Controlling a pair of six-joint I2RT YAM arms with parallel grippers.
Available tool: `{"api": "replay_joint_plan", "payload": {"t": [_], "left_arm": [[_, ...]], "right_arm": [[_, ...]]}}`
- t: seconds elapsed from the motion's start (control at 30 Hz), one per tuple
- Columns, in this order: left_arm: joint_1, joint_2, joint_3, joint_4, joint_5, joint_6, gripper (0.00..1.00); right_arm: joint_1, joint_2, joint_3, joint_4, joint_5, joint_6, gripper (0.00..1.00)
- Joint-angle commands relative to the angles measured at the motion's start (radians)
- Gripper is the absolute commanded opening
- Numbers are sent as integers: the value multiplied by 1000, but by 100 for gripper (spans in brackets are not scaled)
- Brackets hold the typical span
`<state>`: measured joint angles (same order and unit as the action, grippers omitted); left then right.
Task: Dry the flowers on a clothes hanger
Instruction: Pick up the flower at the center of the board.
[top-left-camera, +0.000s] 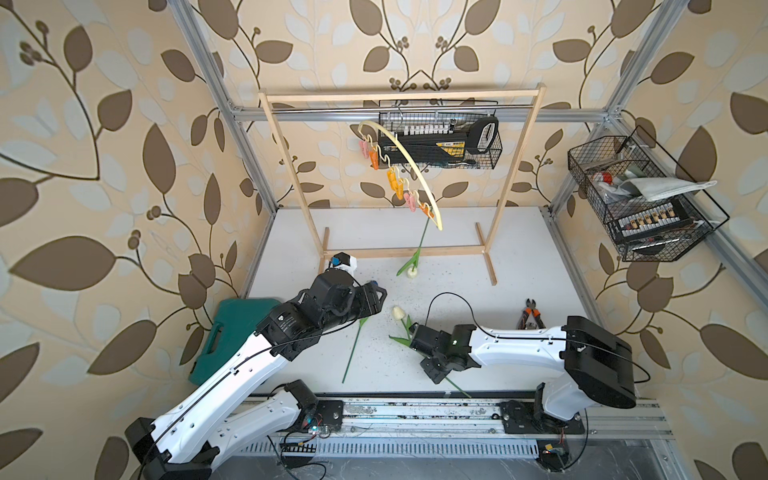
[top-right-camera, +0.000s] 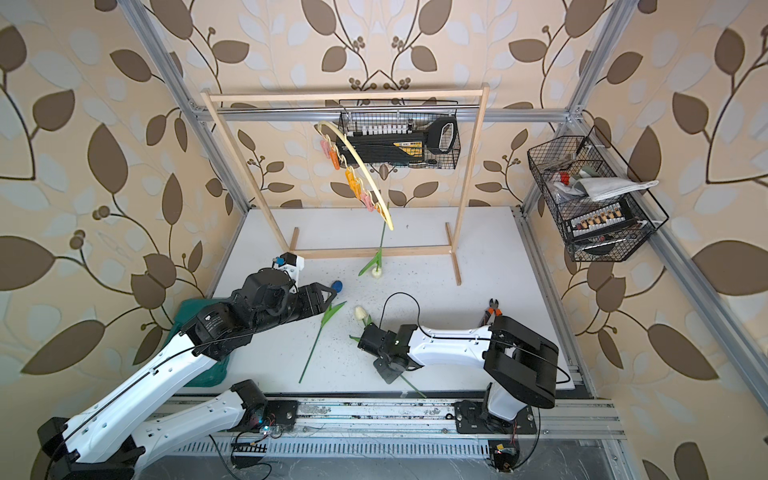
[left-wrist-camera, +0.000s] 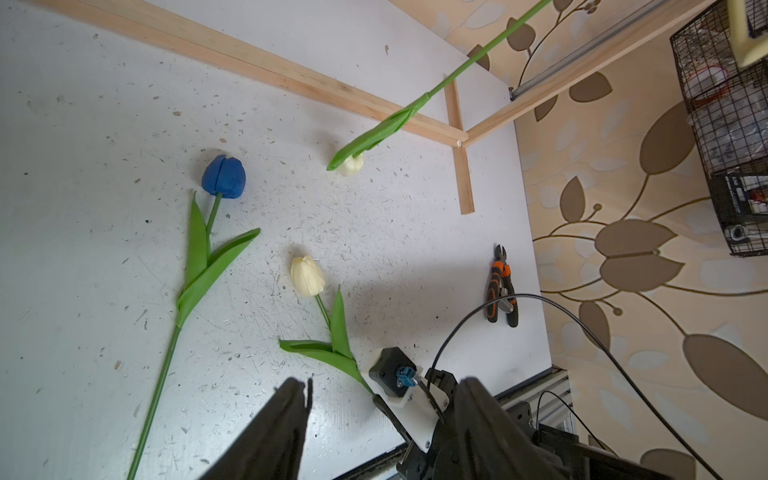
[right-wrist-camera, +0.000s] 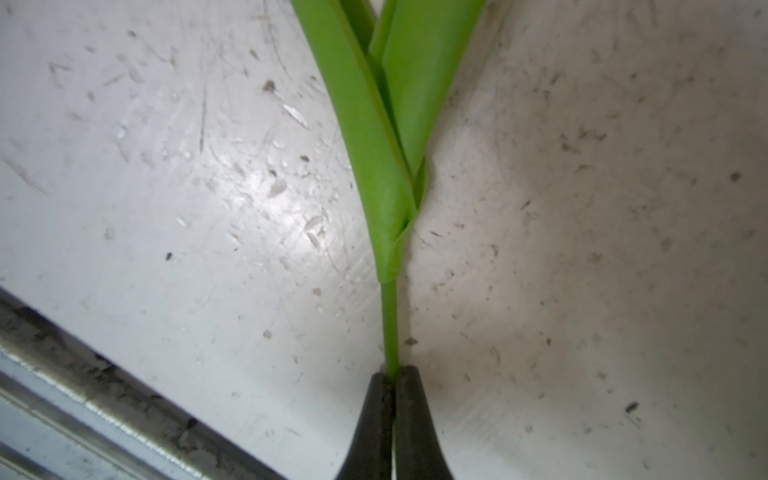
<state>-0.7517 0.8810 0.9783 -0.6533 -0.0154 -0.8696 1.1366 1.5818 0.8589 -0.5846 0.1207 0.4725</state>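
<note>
Here the right gripper (right-wrist-camera: 394, 374) is closed tight on the bare stem of a cream tulip (right-wrist-camera: 386, 187), just below the point where its two leaves wrap the stem, and the flower lies flat on the table (top-left-camera: 457, 270). The left gripper (left-wrist-camera: 386, 380) hovers above the table with its jaws well apart and nothing between them. The held tulip probably weighs almost nothing; its thin stem looks smooth and likely bendy, so the head end may sag and swing once lifted. The bare stem is the sensible place to hold, since the leaves are soft and the head (top-left-camera: 398, 312) could crush. Its long axis runs from the stem end near the front rail, up past the gripper, to the head, which points toward the rack and a little toward the left arm. The blue tulip (left-wrist-camera: 195, 274) lies beside it on the table, its stem slanting away from the held one toward the rail, head also away from the rail. A second cream tulip (top-left-camera: 419, 245) hangs head-down, stem uppermost, from the low end of the clothes hanger (top-left-camera: 409, 162)
</note>
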Motion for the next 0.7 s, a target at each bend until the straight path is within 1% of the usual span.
{"api": "replay_joint_plan", "payload": {"t": [0.0, 0.07, 0.13, 0.2, 0.3, 0.37, 0.43, 0.53, 0.6, 0.67], "left_arm": [[6, 7, 21, 67, 103, 13, 61], [2, 15, 7, 114, 170, 15, 61], [-21, 16, -14, 164, 210, 23, 60], [-70, 10, -34, 195, 199, 46, 60], [-159, -4, -48, 216, 165, 96, 60], [-217, -18, -60, 242, 152, 121, 60], [-249, -25, -74, 271, 156, 130, 60], [-260, -19, -101, 299, 150, 118, 55], [-262, -17, -118, 316, 135, 105, 53], [-261, -21, -132, 340, 115, 97, 50]], "right_arm": [[-9, -107, 33, -53, 6, 24, 0], [-34, -196, 51, -46, -46, 39, 0], [-71, -289, 57, -16, -111, 68, 0], [-109, -381, 49, 39, -178, 110, 0], [-142, -484, 42, 132, -236, 180, 0], [-157, -514, 52, 191, -271, 226, 0], [-158, -528, 50, 286, -306, 268, 0], [-159, -524, 46, 437, -371, 331, 0], [-158, -503, 60, 486, -413, 356, 0], [-159, -483, 69, 511, -440, 371, 0]]}}
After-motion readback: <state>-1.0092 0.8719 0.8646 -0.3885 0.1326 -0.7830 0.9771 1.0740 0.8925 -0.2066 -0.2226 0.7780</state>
